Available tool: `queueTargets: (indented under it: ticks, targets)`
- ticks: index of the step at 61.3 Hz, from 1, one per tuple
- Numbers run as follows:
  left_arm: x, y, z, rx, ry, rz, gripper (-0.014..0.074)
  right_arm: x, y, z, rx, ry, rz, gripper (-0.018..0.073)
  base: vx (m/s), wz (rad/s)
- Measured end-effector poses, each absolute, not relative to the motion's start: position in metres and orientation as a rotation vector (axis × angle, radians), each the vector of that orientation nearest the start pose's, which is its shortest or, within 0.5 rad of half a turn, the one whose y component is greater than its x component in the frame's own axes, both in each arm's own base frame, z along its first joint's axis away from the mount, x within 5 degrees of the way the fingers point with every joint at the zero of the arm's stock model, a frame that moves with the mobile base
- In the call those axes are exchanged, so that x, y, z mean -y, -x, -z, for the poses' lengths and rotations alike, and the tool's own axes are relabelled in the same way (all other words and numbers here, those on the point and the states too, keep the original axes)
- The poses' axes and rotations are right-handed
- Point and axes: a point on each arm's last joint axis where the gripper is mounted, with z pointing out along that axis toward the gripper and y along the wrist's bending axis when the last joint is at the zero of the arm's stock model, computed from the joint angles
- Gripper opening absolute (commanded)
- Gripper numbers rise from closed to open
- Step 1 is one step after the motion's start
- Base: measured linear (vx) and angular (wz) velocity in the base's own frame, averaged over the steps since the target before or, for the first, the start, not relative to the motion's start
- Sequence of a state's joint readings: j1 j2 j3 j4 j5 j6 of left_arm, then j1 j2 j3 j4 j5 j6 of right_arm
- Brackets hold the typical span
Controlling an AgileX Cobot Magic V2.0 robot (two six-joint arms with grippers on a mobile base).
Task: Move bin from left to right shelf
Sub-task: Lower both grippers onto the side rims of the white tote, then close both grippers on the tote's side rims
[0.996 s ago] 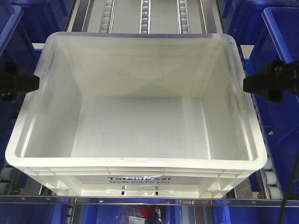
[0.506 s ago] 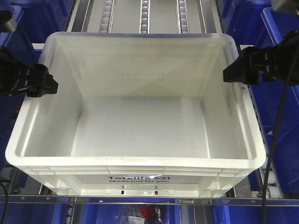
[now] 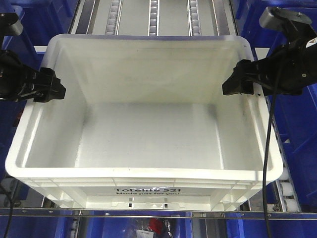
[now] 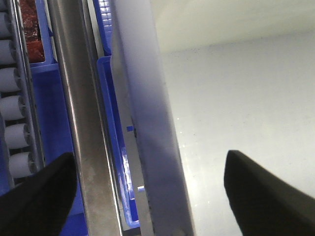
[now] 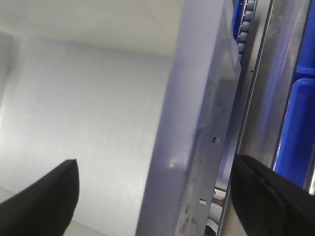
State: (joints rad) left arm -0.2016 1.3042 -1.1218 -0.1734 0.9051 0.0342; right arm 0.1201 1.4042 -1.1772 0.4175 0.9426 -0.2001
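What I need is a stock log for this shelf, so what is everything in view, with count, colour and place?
bin: one, white with black print on the front, centre, on the shelf, nothing inside
blue bins: several, blue, both sides and below, partly hidden
roller strips: three, pale grey, behind the bin
rail: one, silver, along the front edge
red thing: one, below the rail, too hidden to name
cables: two, black, one hanging at the right and one at the lower left
left claw: one, black, open, astride the bin's left wall
right claw: one, black, open, astride the bin's right wall
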Motion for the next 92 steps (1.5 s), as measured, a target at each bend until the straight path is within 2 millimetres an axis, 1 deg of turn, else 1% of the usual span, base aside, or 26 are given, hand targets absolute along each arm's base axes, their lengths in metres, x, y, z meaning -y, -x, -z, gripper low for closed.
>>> queueTargets:
  ticks: [18,32,49,70,92]
  targets:
    - [0.065,-0.256,-0.328,-2.567,-0.217,0.279,0.0574,-0.065,-0.285,-0.314,-2.611,0.212,-0.502,0.0589,0.00,0.00]
    - [0.066,-0.262,-0.319,-2.608,-0.218,0.276,0.0574,-0.065,-0.286,-0.314,-2.606,0.222,-0.498,0.0589,0.00,0.00]
    - [0.066,-0.262,-0.319,-2.608,-0.218,0.276,0.0574,-0.066,-0.292,-0.304,-2.638,0.217,-0.501,0.0589,0.00,0.00]
    - [0.066,-0.261,-0.319,-2.614,-0.220,0.276,0.0574,-0.066,-0.292,-0.304,-2.639,0.221,-0.501,0.0589,0.00,0.00]
    - [0.066,-0.260,-0.318,-2.628,-0.222,0.276,0.0574,-0.066,-0.292,-0.304,-2.636,0.235,-0.498,0.0562,0.00,0.00]
